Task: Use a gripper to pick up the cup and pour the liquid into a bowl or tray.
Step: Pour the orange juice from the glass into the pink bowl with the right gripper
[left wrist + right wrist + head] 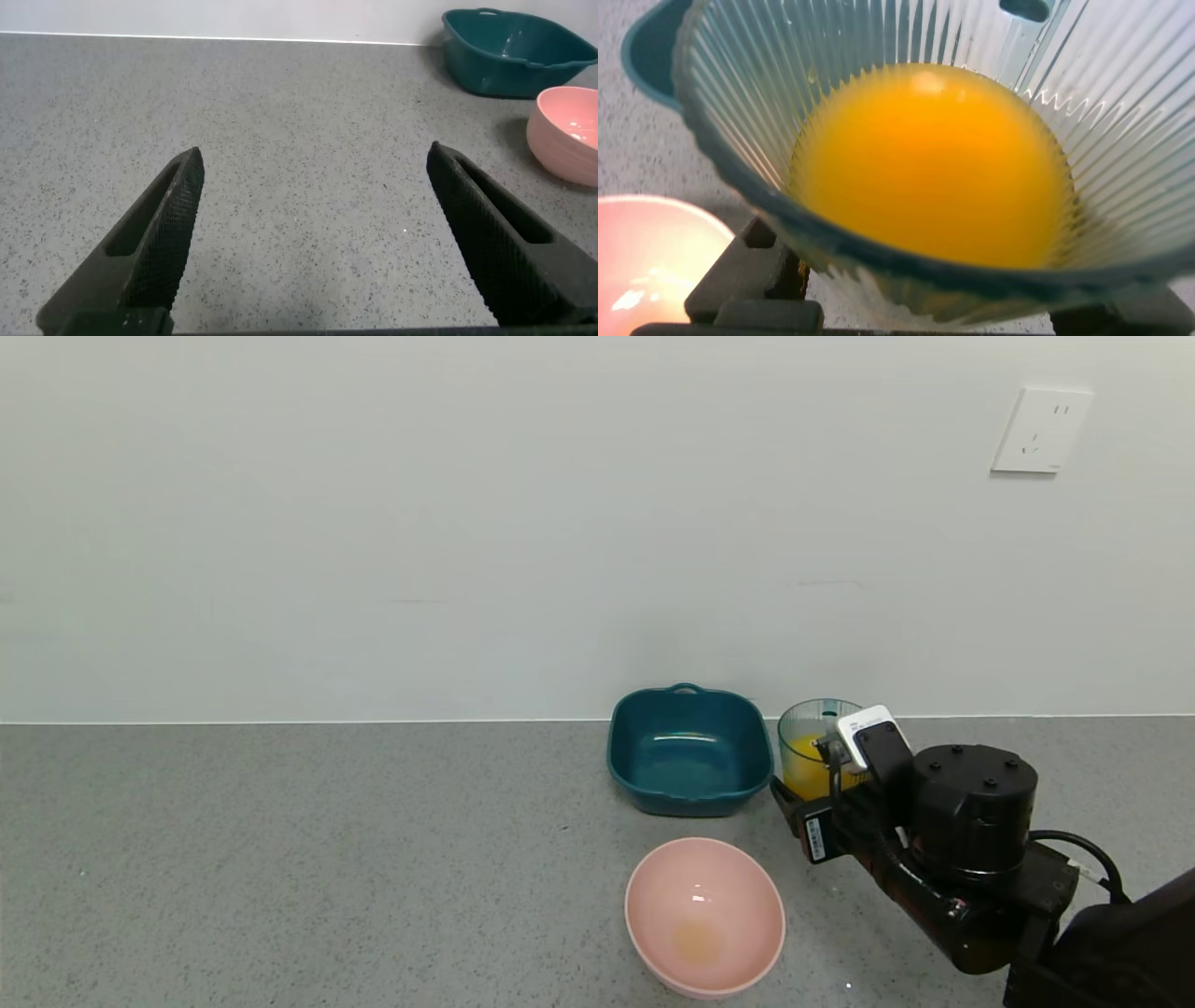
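Left gripper (308, 243): out of the head view; your left wrist camera shows its two fingers spread wide over bare grey counter (280, 859), holding nothing, so treat this arm as parked
Teal dish (688, 749): sits at the back by the wall, just left of the cup; it is not your target, so keep the pour away from it
Pink bowl (705, 915): stands nearer you than the teal dish, in front and to the left of the cup, well apart from it; a faint orange patch shows at its bottom
Cup (814, 747): upright beside the teal dish's right side, ribbed wall close up in the right wrist camera; whether its base is still on the counter cannot be told
Liquid (929, 163): orange, fills the lower part of the cup, level
Right gripper (822, 775): closed down tight on the cup
Step in hand: grasp looks made; you are at the lift, pour not yet started
Next move: raise the cup level, carry it left and toward you over the pink bowl, then tip slowly
Writing: a white barcode sticker on the right gripper and print on its white block, both too small to read; no brand seen
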Robot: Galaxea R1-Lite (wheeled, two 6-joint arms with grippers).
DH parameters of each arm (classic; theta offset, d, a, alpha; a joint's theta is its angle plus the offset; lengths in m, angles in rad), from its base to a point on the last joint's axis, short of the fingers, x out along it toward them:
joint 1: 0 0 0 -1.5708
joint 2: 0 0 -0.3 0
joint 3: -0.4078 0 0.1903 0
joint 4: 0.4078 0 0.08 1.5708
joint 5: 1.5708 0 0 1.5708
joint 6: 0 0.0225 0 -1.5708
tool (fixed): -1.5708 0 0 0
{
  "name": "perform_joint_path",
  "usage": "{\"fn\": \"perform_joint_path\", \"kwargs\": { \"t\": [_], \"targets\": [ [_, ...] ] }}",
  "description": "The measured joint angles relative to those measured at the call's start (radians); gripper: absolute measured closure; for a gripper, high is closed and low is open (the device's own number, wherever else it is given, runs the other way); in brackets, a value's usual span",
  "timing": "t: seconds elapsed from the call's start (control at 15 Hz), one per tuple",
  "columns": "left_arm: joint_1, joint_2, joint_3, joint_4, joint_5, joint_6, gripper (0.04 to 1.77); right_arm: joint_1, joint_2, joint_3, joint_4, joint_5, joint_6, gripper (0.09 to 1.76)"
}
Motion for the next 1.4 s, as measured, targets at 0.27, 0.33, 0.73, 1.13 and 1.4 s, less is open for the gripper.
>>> {"fn": "perform_joint_path", "kwargs": {
  "t": [0.27,0.33,0.73,1.13,1.4],
  "targets": [
    [0.0,0.0,0.0,0.0,0.0,0.0,0.09,0.011,0.0,0.024,-0.014,0.0,-0.056,0.49],
    [0.0,0.0,0.0,0.0,0.0,0.0,0.09,0.015,0.0,0.026,-0.013,0.001,-0.067,0.49],
    [0.0,0.0,0.0,0.0,0.0,0.0,0.09,0.038,0.004,0.047,-0.009,0.002,-0.153,0.49],
    [0.0,0.0,0.0,0.0,0.0,0.0,0.09,0.051,0.027,0.052,-0.011,0.004,-0.195,0.49],
    [0.0,0.0,0.0,0.0,0.0,0.0,0.09,0.059,0.047,0.052,-0.013,0.007,-0.215,0.49]
  ]
}}
